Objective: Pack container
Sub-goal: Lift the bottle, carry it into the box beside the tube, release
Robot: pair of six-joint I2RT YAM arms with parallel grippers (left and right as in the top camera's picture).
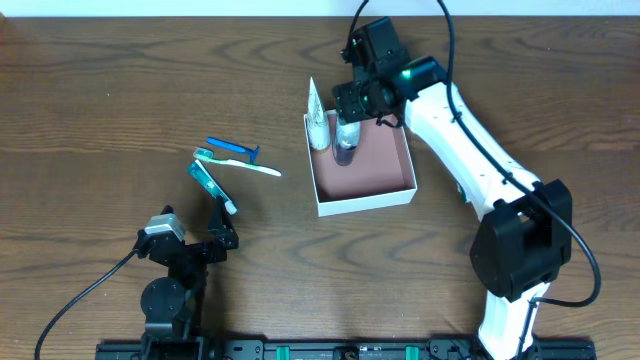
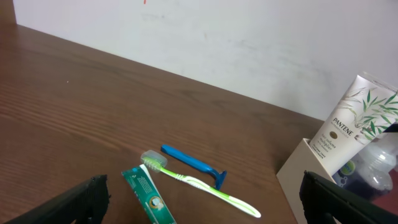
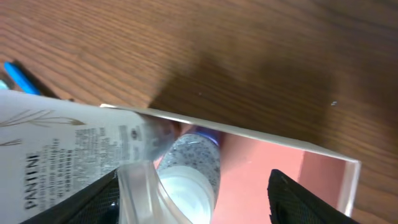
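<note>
Right of the tabletop's centre, the shallow white-walled, pink-floored cardboard box holds a leaning white plastic tube and a clear bottle. The right gripper hangs over the bottle, jaws apart; the left gripper gapes empty. Wrist views alone show the tube's Pantene lettering.

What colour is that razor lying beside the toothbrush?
The razor is blue; the left wrist view shows it best.

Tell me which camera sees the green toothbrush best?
The left wrist view: the toothbrush lies whole and close, bristles plain. Overhead shows it small, near the blue razor. The right wrist view misses it.
</note>
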